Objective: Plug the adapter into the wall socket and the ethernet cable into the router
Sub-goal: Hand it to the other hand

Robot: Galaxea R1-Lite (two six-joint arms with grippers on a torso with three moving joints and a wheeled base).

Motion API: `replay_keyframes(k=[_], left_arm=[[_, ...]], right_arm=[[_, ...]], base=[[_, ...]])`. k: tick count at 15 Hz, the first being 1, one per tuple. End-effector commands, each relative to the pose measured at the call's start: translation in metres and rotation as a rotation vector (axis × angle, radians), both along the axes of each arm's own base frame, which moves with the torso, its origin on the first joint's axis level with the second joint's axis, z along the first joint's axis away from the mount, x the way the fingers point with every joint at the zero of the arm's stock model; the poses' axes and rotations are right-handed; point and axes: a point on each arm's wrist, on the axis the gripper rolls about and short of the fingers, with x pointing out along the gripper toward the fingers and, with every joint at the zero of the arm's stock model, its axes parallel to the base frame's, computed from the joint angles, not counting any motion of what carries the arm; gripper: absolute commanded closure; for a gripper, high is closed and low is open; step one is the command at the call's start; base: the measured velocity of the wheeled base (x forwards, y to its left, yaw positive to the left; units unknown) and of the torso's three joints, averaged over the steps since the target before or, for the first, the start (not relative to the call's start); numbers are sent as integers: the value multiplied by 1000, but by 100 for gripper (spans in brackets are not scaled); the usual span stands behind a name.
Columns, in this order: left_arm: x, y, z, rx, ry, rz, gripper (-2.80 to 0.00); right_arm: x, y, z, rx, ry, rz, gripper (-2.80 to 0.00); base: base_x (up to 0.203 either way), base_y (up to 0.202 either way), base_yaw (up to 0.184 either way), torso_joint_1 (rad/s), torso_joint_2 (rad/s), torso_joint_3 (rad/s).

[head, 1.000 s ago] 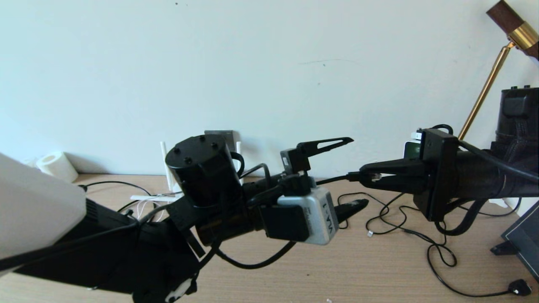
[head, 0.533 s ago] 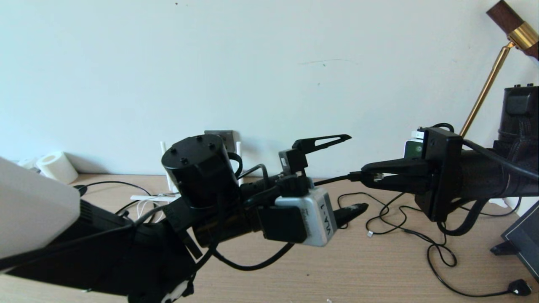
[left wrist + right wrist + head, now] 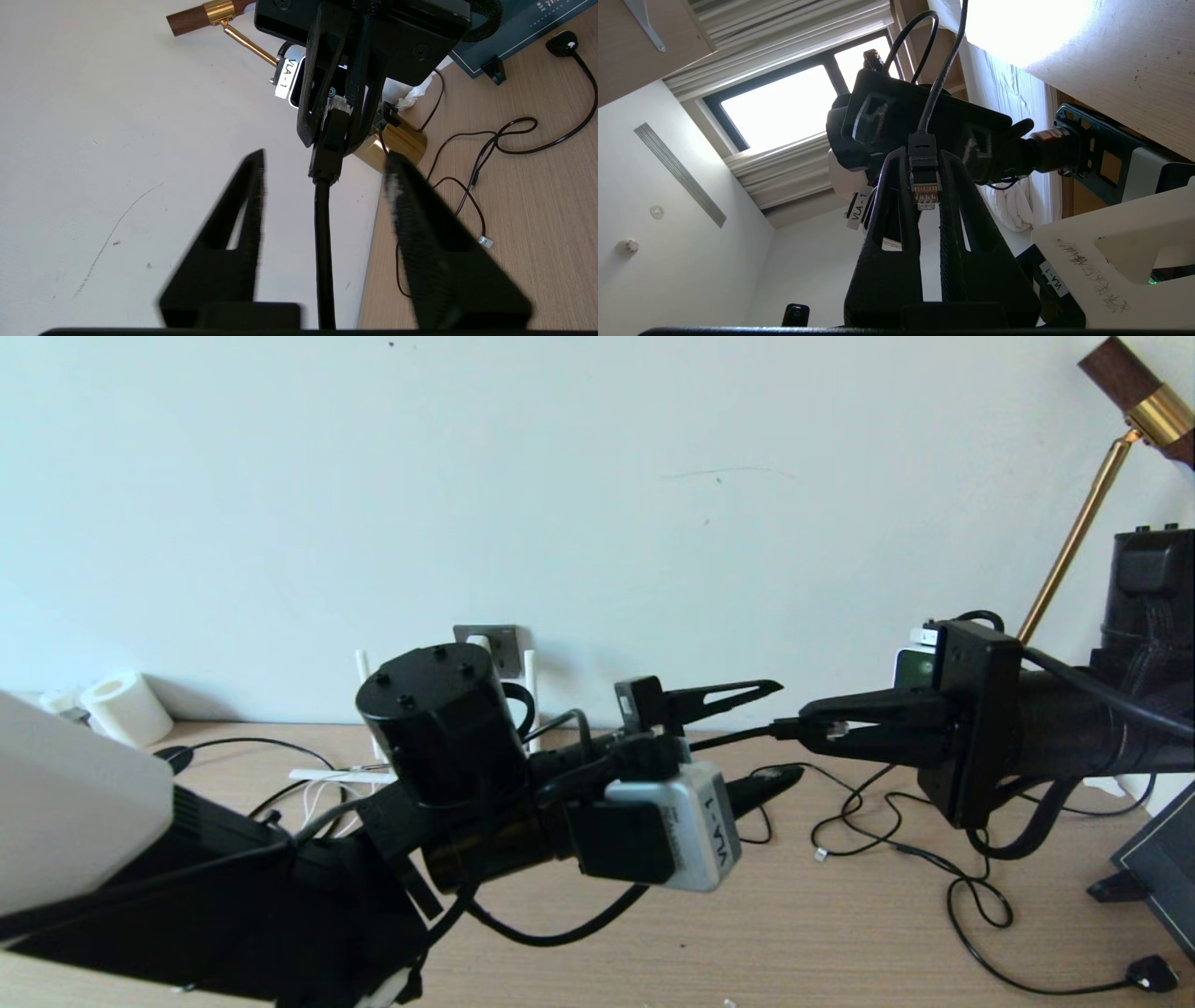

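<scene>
While handing over: grip only the ethernet cable [image 3: 322, 233] behind the plug.
Right gripper [image 3: 927, 186]: jaws pinching the connector.
Left gripper [image 3: 327, 186]: jaws wide, straddling the cable.

Table [image 3: 803, 933]: light wood grain, runs back to pale wall ahead of me. On it, far left by wall: white paper roll [image 3: 123, 706]. Left of centre at back: router [image 3: 341, 773], flat, white antennas upright, thin white cord [image 3: 327, 798] looped beside it. Right half: thin black cords [image 3: 934, 868] in loose loops, small black plug [image 3: 1150, 974] at near right edge. Brass lamp base [image 3: 397, 142] at back right. Dark flat panel [image 3: 1162, 859] at right edge.
</scene>
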Motion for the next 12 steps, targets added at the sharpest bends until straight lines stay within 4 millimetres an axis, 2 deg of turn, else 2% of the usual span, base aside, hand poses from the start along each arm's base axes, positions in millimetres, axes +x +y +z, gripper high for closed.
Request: replay_keyframes(k=[1, 11, 12], left_arm=[[-1, 1, 1, -3, -10, -1, 0], [-2, 0, 1, -5, -11, -6, 0], [-2, 0, 1, -4, -9, -7, 0]], right_arm=[[1, 0, 0, 3, 8, 6, 0], [-1, 0, -3, -8, -26, 11, 0], [-1, 0, -4, -11, -32, 12, -280]], base=[[0, 0, 0, 0, 0, 0], [0, 0, 0, 0, 0, 0], [0, 0, 0, 0, 0, 0]])
